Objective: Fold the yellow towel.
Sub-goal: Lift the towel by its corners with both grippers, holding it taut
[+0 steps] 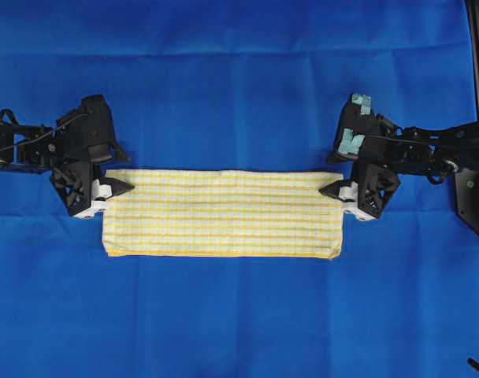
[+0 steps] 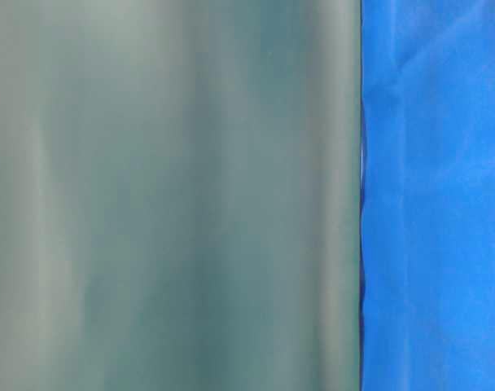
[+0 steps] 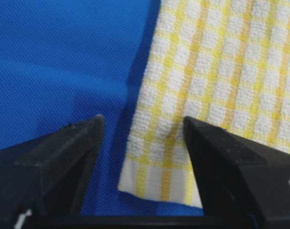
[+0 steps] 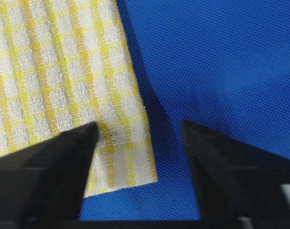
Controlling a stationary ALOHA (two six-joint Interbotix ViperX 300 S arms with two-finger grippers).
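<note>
The yellow towel (image 1: pixel 222 213) lies flat on the blue cloth (image 1: pixel 224 71), long axis running side to side. Left hand (image 1: pixel 123 187) straddles its top-left corner and right hand (image 1: pixel 328 189) its top-right, both spread apart, gripping nothing yet.

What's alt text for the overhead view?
A yellow towel, folded into a long strip, lies flat on a blue cloth. The left gripper and right gripper sit at its two far corners, jaws open.
</note>
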